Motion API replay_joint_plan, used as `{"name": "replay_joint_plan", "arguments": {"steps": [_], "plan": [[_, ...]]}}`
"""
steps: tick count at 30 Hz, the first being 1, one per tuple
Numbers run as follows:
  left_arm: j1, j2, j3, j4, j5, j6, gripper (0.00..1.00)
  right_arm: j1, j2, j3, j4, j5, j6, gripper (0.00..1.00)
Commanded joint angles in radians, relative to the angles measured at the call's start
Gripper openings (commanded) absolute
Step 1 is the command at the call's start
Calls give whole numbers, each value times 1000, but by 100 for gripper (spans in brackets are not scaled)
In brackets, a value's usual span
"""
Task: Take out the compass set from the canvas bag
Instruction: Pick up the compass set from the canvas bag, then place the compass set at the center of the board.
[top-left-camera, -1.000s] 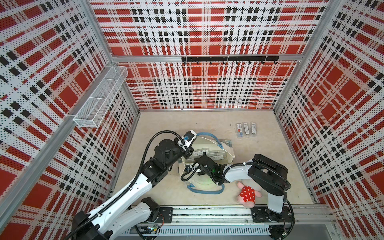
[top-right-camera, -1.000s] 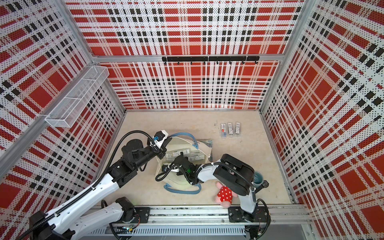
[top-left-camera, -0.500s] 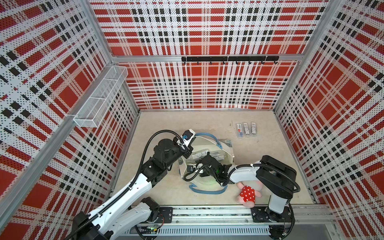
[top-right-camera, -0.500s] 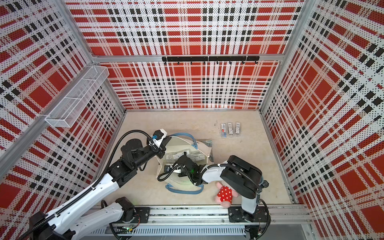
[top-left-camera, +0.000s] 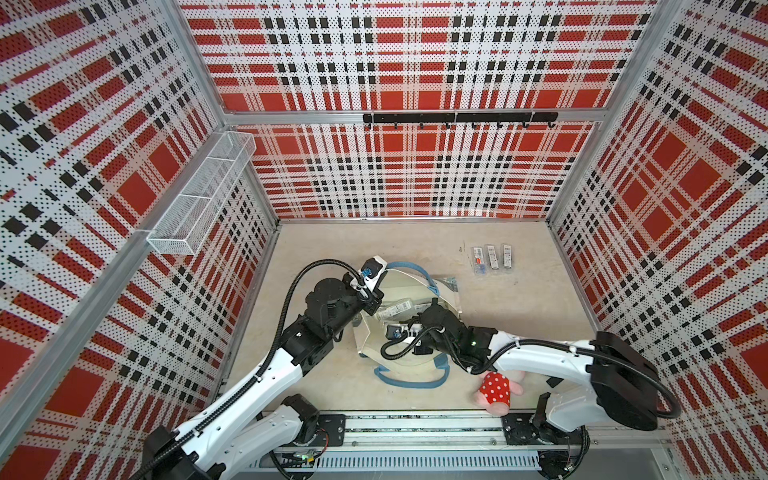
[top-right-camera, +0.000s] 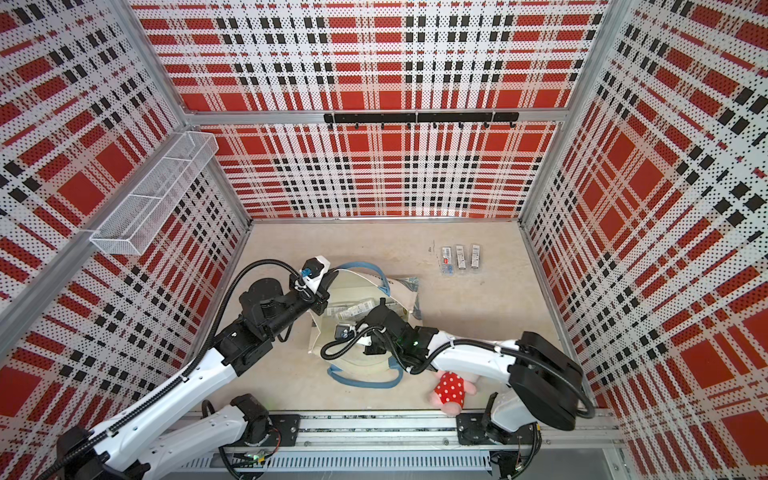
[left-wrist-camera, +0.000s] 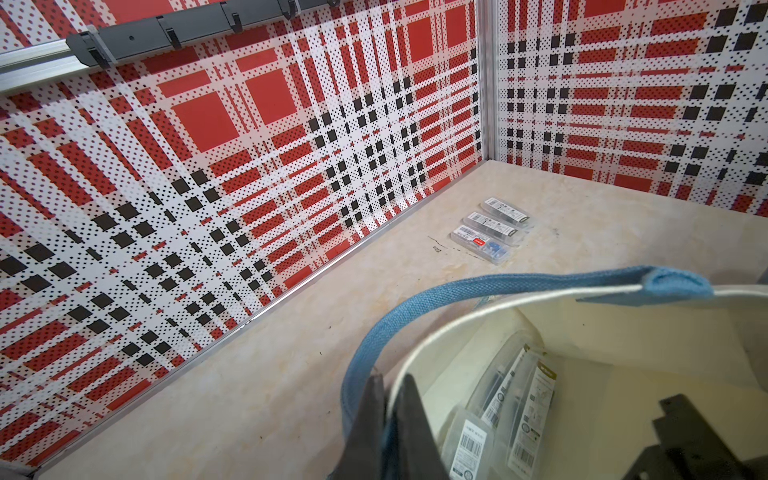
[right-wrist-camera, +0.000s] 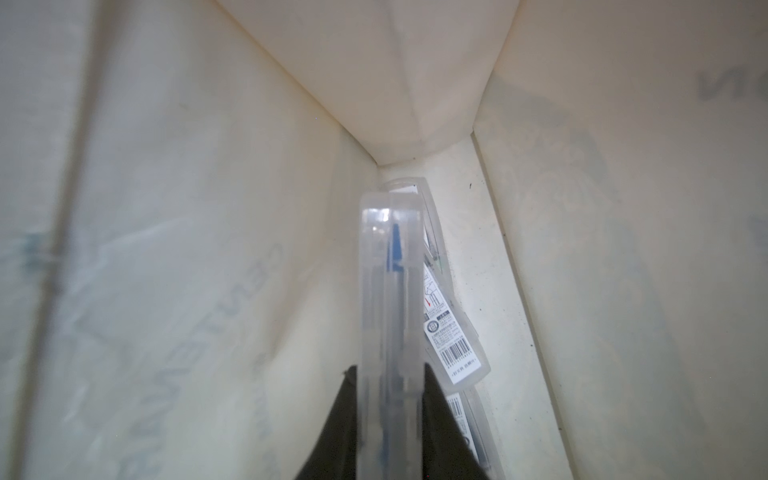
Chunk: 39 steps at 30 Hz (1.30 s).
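Note:
The cream canvas bag (top-left-camera: 405, 286) (top-right-camera: 357, 286) lies open-mouthed on the table between my two arms. My left gripper (left-wrist-camera: 388, 399) is shut on the bag's rim and blue strap handle (left-wrist-camera: 478, 286), holding the mouth up. My right gripper (right-wrist-camera: 390, 382) is deep inside the bag, shut on a clear-cased compass set (right-wrist-camera: 390, 270) held edge-on between its fingers. Three more clear compass sets (right-wrist-camera: 453, 332) (left-wrist-camera: 519, 407) lie on the bag's floor beside it. In both top views the right wrist hides its fingers.
Three clear cased sets (top-left-camera: 490, 259) (top-right-camera: 460, 257) (left-wrist-camera: 490, 228) lie in a row at the back right of the table. A red polka-dot plush toy (top-left-camera: 496, 386) (top-right-camera: 451, 386) sits under the right forearm. A wire basket (top-left-camera: 203, 195) hangs on the left wall.
The right arm's elbow has swung out to the right while its wrist stays inside the bag. The left arm and the bag's mouth have not moved.

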Motion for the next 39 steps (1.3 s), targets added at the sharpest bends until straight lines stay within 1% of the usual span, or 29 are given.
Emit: {"name": "replay_joint_plan", "arguments": {"steps": [1, 2, 5, 6, 8, 10, 12, 15, 18, 20, 21, 22, 24, 26, 27, 31, 39], "plan": [[10, -18, 0, 130, -10, -17, 0, 18, -113, 91, -219, -51, 73, 7], [13, -15, -1, 132, -6, -18, 0, 19, -143, 128, -273, -63, 100, 7], [19, -10, -2, 138, 0, -22, 0, 17, -226, 234, -358, -74, 181, 6], [19, -11, -3, 141, 3, -24, 0, -3, -254, 256, -371, -90, 200, 5], [25, -11, -3, 147, 13, -29, 0, -119, -316, 255, -338, -128, 228, 3], [30, -11, -2, 150, 22, -31, 0, -236, -346, 267, -329, -159, 249, 1], [31, -11, 1, 151, 25, -32, 0, -350, -358, 277, -309, -197, 263, 1], [31, -9, 1, 153, 29, -31, 0, -566, -344, 260, -234, -241, 341, 1], [31, -9, 1, 153, 35, -28, 0, -823, -257, 218, -164, -278, 470, 0], [31, -11, 1, 151, 37, -23, 0, -965, -123, 235, -175, -255, 553, 0], [31, -11, -1, 150, 37, -21, 0, -1019, -53, 258, -193, -243, 586, 0], [31, -13, -4, 151, 39, -20, 0, -1070, 30, 296, -227, -224, 619, 2], [31, -10, -5, 150, 42, -17, 0, -1141, 183, 388, -301, -177, 677, 4], [31, -6, -2, 149, 47, -15, 0, -1185, 303, 460, -346, -149, 702, 7], [31, -5, 0, 147, 49, -14, 0, -1199, 352, 484, -352, -129, 711, 10], [31, -9, 2, 144, 50, -12, 0, -1238, 490, 565, -371, -97, 724, 14], [31, -5, 2, 147, 69, -14, 0, -1258, 659, 714, -416, -112, 718, 22]]}}
